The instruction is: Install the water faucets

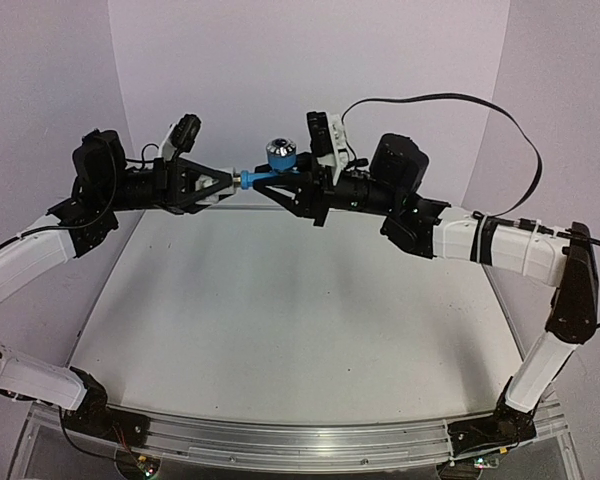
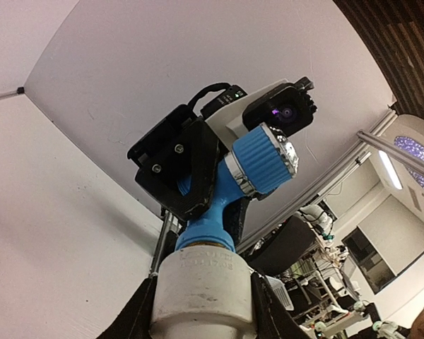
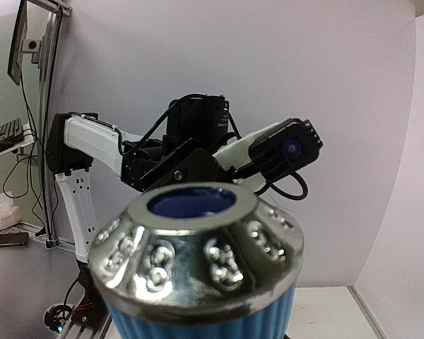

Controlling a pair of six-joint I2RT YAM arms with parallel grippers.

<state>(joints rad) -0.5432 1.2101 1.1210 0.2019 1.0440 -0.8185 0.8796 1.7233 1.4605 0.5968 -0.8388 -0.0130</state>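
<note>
Roughly at the upper middle of the top view, the light-blue tap (image 1: 265,178) hangs in the air above the far part of the table (image 1: 280,330), touching nothing but the two claws that meet there. Its silvery round knob (image 1: 281,152) sticks upward from the blue body.

The right gripper (image 1: 278,186) comes in from the right of the frame and is clenched on the tap. In the left wrist view its black jaws pinch the blue body at centre left, with the ribbed blue collar and knob (image 2: 265,159) jutting toward the upper right.

The tap's lower end sits in the top of a white fitting (image 2: 205,289), a short cylinder at the bottom centre of that view. Whether it is fully seated cannot be told.

The left gripper (image 1: 230,183) reaches in from the left of the top view and grasps this white fitting, its dark fingers (image 2: 131,321) pressed to both sides.

From the right wrist camera the knob fills the lower middle of the frame, blurred by closeness, with a dark blue disc in its face. Behind it the left arm (image 3: 92,141) stretches across the middle left against a plain pale wall.
</note>
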